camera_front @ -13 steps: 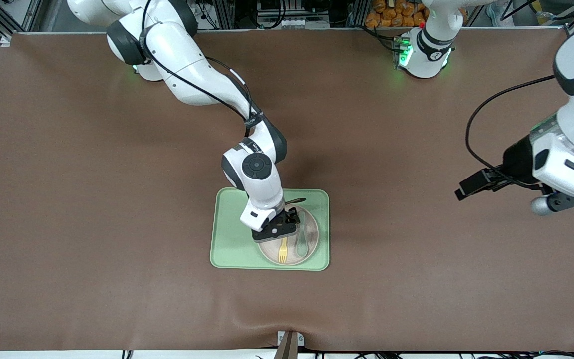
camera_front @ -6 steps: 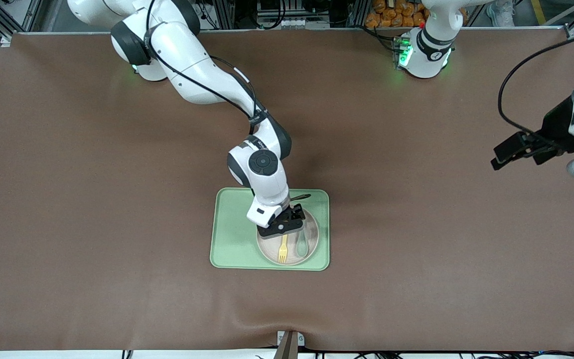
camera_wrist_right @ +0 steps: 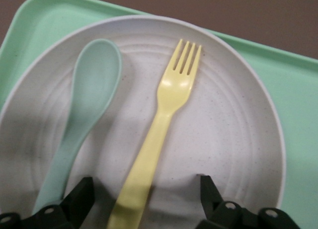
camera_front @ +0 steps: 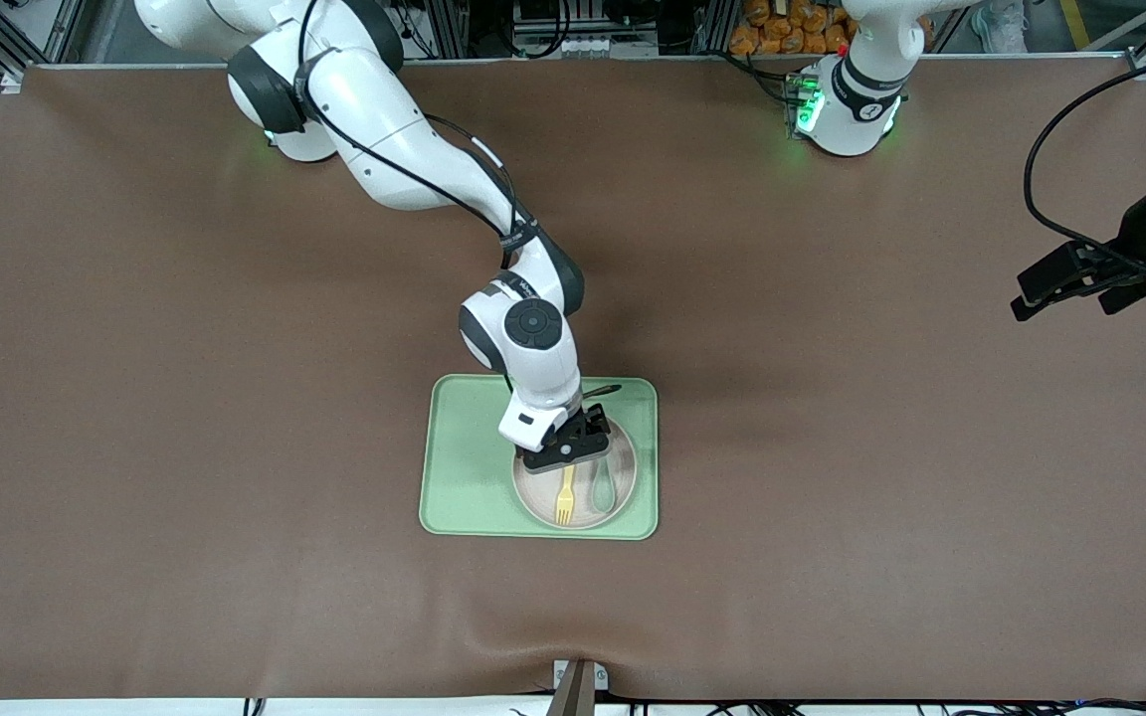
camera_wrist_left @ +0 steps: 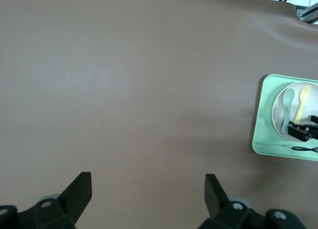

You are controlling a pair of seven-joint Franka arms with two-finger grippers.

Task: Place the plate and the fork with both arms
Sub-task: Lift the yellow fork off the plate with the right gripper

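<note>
Both fingers of the right gripper (camera_wrist_right: 146,199) stand spread astride the fork (camera_wrist_right: 164,124) handle on the plate (camera_front: 623,497); its tines point toward 6 o'clock, nearer the front camera. Left gripper (camera_wrist_left: 148,189) waits released over bare table.

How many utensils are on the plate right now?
2. The fork and the spoon lie side by side on the plate, the spoon toward the left arm's end. The right pincer is open astride the fork's handle and may hide anything beneath it.

The right tool (camera_front: 565,452) hides the fork (camera_front: 564,495) handle's end.
</note>
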